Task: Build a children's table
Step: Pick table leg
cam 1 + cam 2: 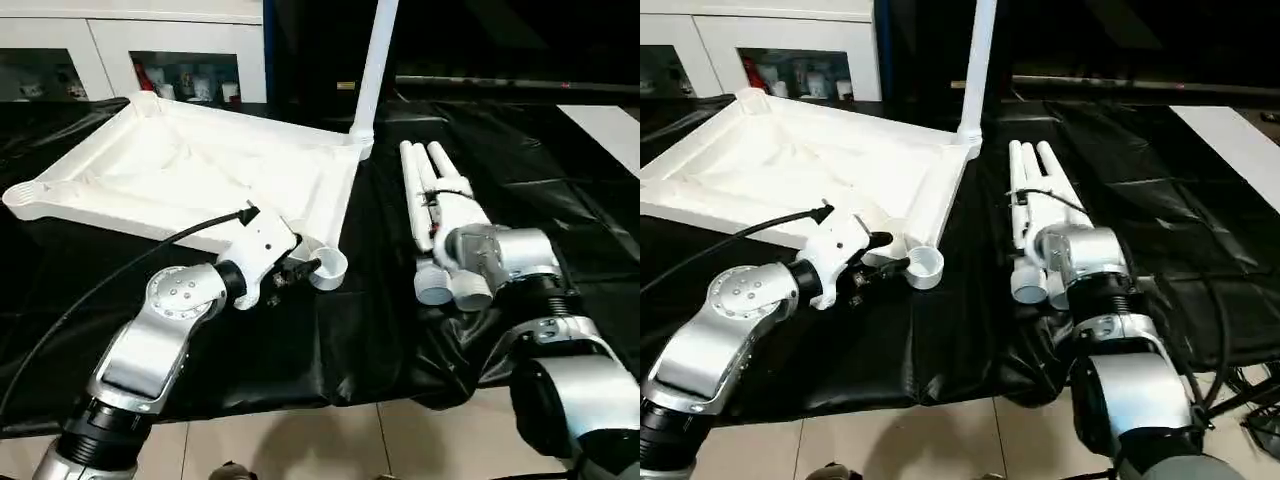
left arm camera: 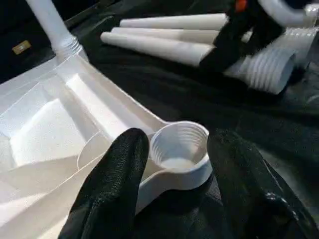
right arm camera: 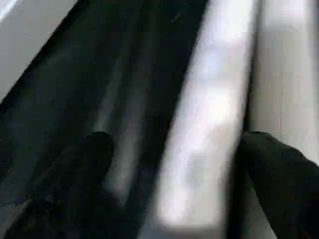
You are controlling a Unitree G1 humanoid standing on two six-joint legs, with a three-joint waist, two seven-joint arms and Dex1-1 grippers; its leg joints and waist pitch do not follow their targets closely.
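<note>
The white tabletop [image 1: 190, 170] lies upside down on the black cloth, ribbed underside up. One white leg [image 1: 375, 60] stands upright in its far right corner. Three loose legs [image 1: 435, 190] lie side by side to the right of it. My left gripper [image 2: 177, 142] is closed around the near right corner socket [image 1: 328, 268], one black finger [image 2: 119, 164] on each side of its round rim. Over the loose legs, my right gripper [image 3: 174, 139] is open, its fingers [image 3: 279, 164] straddling one leg [image 3: 204, 124] without pinching it.
The black cloth [image 1: 380, 330] ends at the table's front edge, with tiled floor [image 1: 350, 440] below. White cabinets with glass doors [image 1: 150, 60] stand behind at the left. A black cable [image 1: 150, 250] runs from my left wrist across the tabletop's near edge.
</note>
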